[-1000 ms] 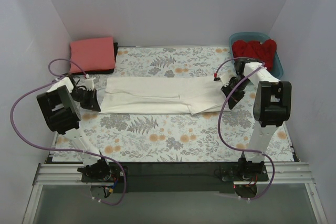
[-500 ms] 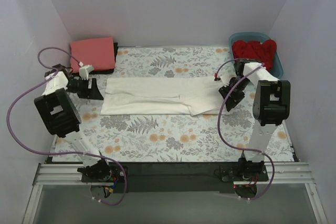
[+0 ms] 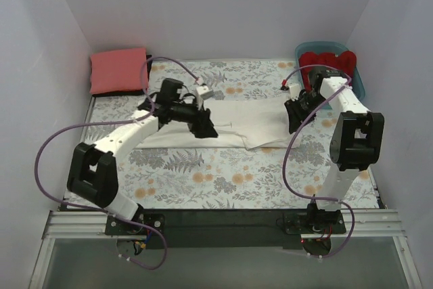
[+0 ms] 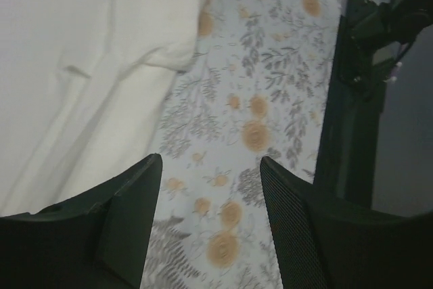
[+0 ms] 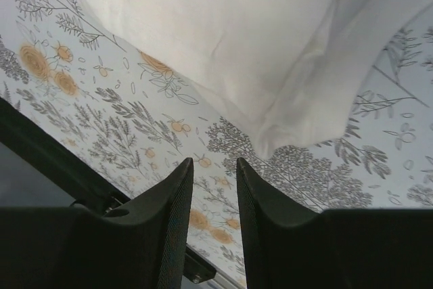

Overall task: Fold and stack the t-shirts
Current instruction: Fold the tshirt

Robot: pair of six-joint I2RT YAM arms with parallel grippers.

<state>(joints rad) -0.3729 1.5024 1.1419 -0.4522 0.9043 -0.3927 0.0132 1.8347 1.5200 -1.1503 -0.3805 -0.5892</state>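
The white t-shirt (image 3: pixel 203 118) lies flat as a long strip across the middle of the table. My left gripper (image 3: pixel 206 129) hovers over its near edge, open. In the left wrist view the white t-shirt (image 4: pixel 81 65) fills the upper left, and only table cloth shows in my left gripper (image 4: pixel 210 164). My right gripper (image 3: pixel 295 117) is at the shirt's right end, open by a narrow gap. In the right wrist view my right gripper (image 5: pixel 213 164) is empty, just short of the white t-shirt (image 5: pixel 237 32). The coral-pink t-shirt (image 3: pixel 120 70) lies folded at the back left. The red t-shirt (image 3: pixel 328 64) is bunched in the tub.
The teal tub (image 3: pixel 358 80) stands at the back right corner, close behind my right arm. The floral table cloth (image 3: pixel 223 181) covers the table. White walls close in the back and both sides. In the left wrist view the right arm (image 4: pixel 358 79) stands dark at the right.
Both grippers have let go of the white t-shirt's ends and opened. The left arm has swung from the shirt's left end in over its middle. The right gripper has shifted slightly back.
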